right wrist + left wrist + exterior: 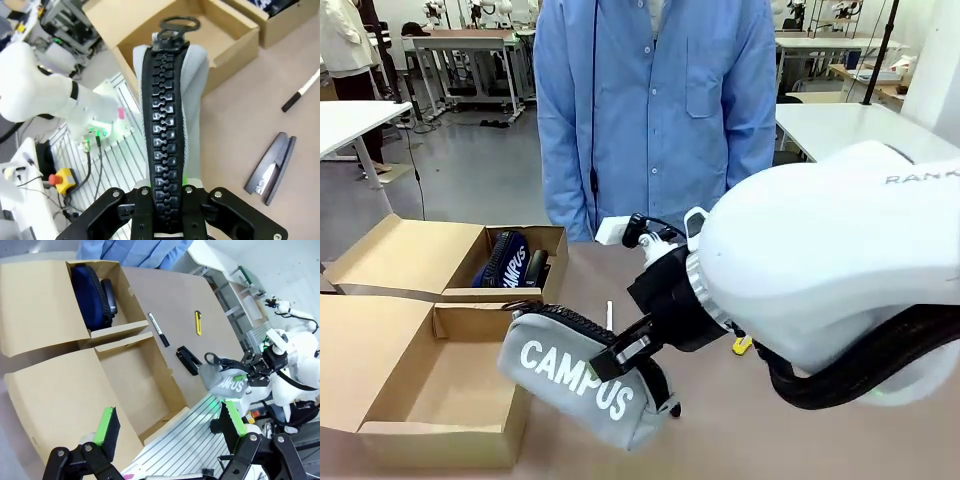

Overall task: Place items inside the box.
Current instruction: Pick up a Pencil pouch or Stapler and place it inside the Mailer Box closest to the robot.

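Observation:
My right gripper [625,355] is shut on the zip edge of the grey "CAMPUS" pencil case [575,378], which hangs above the table at the right wall of the near cardboard box [395,425]. That box has nothing in it. The right wrist view looks down the case's black zip [165,125] between the shut fingers [167,202]. The far box [37,300] holds the navy pencil case [87,295] and a black stapler [109,294]. On the table lie a second stapler [188,360], the marker pen [158,330] and the yellow utility knife [198,322]. My left gripper [170,422] is open, high above the near box's edge.
A person in a blue shirt [655,110] stands at the far side of the table, hands out of sight. Both boxes have wide flaps [370,340] folded out to the left. Bare table lies right of the boxes around the loose items.

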Motion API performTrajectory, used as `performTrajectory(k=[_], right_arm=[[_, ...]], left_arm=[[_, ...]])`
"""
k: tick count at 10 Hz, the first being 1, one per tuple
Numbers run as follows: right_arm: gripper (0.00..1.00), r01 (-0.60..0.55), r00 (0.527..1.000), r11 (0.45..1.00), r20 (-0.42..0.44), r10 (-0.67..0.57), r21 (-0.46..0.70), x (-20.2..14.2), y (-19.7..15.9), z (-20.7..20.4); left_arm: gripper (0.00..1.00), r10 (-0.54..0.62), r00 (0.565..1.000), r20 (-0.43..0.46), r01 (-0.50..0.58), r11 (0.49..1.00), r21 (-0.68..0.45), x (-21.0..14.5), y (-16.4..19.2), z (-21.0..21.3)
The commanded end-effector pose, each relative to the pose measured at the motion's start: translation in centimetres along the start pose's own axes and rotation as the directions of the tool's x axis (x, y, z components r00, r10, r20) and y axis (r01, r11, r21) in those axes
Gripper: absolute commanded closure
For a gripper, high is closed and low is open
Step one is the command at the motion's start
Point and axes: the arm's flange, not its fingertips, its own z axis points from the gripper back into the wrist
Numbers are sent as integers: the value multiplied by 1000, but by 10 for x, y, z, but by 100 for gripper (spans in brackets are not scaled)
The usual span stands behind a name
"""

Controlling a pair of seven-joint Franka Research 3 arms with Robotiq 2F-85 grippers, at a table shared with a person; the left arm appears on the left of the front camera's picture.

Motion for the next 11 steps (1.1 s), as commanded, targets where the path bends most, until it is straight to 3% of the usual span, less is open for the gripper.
performTrajectory(k=[1, 3, 5, 6, 7, 8, 9, 10, 11], right_arm=[[92, 121, 991, 988, 75, -114, -97, 14, 1, -12], [92, 213, 957, 971, 223, -186, -107, 53, 53, -53], [92, 445, 873, 891, 269, -408, -94, 83, 87, -88], [92, 567, 802, 821, 265, -535, -60, 89, 98, -105], [92, 664, 709, 747, 344, -616, -32, 96, 102, -121], [92, 698, 643, 710, 352, -680, 96, 104, 106, -130], [92, 633, 640, 743, 393, -660, 216, 108, 107, -133], [92, 647, 726, 762, 291, -623, 17, 53, 64, -110], [92, 647, 726, 762, 291, -623, 17, 53, 64, -110]], left_arm=[[0, -20, 1000, 12, 20, 1000, -17, 0, -2, -2], [0, -20, 1000, 12, 20, 1000, -17, 0, -2, -2], [0, -20, 1000, 12, 20, 1000, -17, 0, -2, -2], [0, -20, 1000, 12, 20, 1000, -17, 0, -2, -2], [0, -20, 1000, 12, 20, 1000, -17, 0, -2, -2], [0, -20, 1000, 12, 20, 1000, -17, 0, -2, -2], [0, -20, 1000, 12, 20, 1000, -17, 0, -2, -2], [0, -20, 1000, 12, 20, 1000, -17, 0, -2, -2], [0, -20, 1000, 12, 20, 1000, -17, 0, -2, -2]])
